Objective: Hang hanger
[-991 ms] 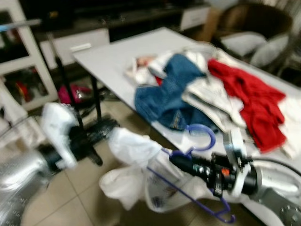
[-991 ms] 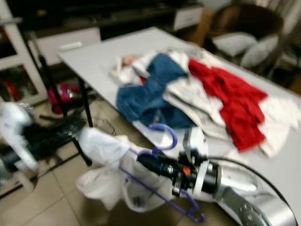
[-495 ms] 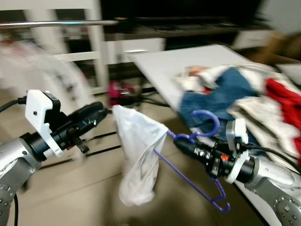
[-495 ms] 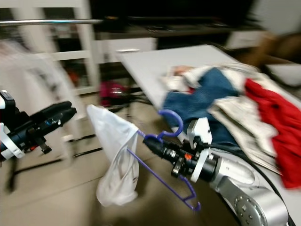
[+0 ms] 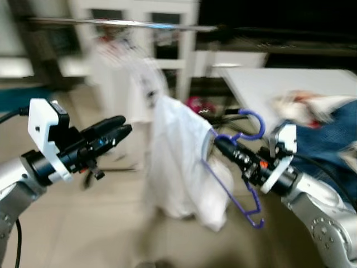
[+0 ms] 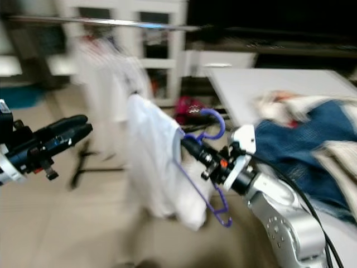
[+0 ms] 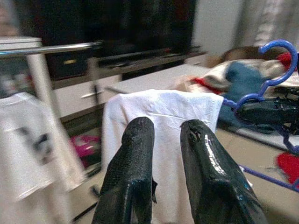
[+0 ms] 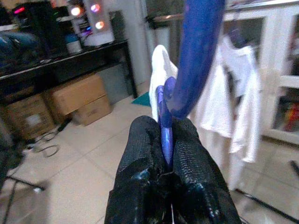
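My right gripper [image 5: 218, 145] is shut on the neck of a purple plastic hanger [image 5: 250, 124], just below its hook. A white garment [image 5: 179, 159] is draped over the hanger's left arm and hangs toward the floor. The right wrist view shows the hanger [image 8: 201, 46] pinched between the black fingers [image 8: 140, 154]. Above and behind runs a metal clothes rail [image 5: 122, 23] with a white garment [image 5: 125, 70] hanging on it. To the left of the held garment, at about the same height, my left gripper [image 5: 121, 127] is open by a narrow gap and holds nothing. The pictures are blurred.
A white table [image 5: 279, 81] stands to the right with a pile of clothes, blue jeans [image 5: 337, 131] among them. White shelving [image 5: 184, 33] stands behind the rail. The rail's dark foot [image 6: 83, 167] rests on the tiled floor [image 5: 83, 223].
The camera has swung left: the table and clothes pile slid to the right and the rail with hanging garments came into view. My right gripper still holds the hanger and garment.
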You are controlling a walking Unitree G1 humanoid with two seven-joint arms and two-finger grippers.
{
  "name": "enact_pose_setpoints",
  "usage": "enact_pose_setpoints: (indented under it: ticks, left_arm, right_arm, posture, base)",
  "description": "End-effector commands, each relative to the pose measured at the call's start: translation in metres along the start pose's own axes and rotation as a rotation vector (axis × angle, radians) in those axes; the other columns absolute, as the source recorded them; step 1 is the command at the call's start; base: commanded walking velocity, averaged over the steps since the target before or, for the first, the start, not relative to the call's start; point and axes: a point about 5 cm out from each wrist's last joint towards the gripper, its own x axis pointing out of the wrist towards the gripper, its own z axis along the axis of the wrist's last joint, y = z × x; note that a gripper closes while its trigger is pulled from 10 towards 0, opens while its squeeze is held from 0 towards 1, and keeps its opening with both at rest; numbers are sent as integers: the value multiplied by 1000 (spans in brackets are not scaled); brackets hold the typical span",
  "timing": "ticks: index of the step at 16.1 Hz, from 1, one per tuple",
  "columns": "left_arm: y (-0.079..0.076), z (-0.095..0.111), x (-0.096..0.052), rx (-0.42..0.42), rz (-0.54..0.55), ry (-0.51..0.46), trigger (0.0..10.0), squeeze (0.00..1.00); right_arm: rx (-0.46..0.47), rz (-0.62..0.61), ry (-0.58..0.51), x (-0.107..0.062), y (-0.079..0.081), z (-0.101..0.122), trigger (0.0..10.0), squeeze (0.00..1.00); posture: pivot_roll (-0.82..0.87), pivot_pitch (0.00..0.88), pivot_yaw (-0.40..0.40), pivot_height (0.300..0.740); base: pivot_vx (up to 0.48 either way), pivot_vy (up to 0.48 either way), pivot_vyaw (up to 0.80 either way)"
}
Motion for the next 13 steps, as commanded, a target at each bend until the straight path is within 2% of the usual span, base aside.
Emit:
enact_pose_setpoints:
  ticks: [1, 4, 5, 6, 8, 11, 12, 13]
  left_arm:
    - [3, 3, 1, 23, -12, 3, 10000, 0]
    - [8, 12, 17, 136, -100, 41, 10000, 0]
    - [11, 12, 19, 130, -121, 57, 10000, 471]
    - [15, 13, 21, 134, -133, 66, 10000, 1000]
    - [19, 14, 23, 155, -172, 85, 10000, 1000]
    - [24, 27, 31, 212, -231, 69, 10000, 1000]
    - [29, 31, 32, 246, -235, 89, 10000, 831]
    - [38, 30, 29, 269, -214, 126, 10000, 0]
  right_arm:
    - [-40, 16, -40, 6, 1, 9, 10000, 0]
    - [-99, -13, -30, 16, -8, 11, 10000, 0]
    - [-97, -37, -37, 17, -12, 13, 10000, 0]
    - [-98, -50, -39, 18, -14, 15, 10000, 0]
    - [-167, -39, -21, 18, -17, 19, 10000, 0]
    - [-197, -5, 14, 20, -21, 23, 10000, 0]
    - [-193, 25, 20, 20, -22, 26, 10000, 0]
    - [-184, 67, 19, 19, -22, 29, 10000, 0]
  posture:
    - [141, 0, -60, 740]
    - [145, 0, -67, 740]
    - [140, 0, -68, 740]
    - [138, 0, -66, 740]
    - [136, 0, -64, 740]
    - [134, 0, -66, 740]
    - [135, 0, -62, 740]
    - [135, 0, -62, 740]
  base:
    - [0, 0, 800]
    - [0, 0, 800]
    - [0, 0, 0]
    - [0, 0, 0]
    - [0, 0, 0]
    - [0, 0, 0]
    - [0, 0, 0]
    - [0, 0, 0]
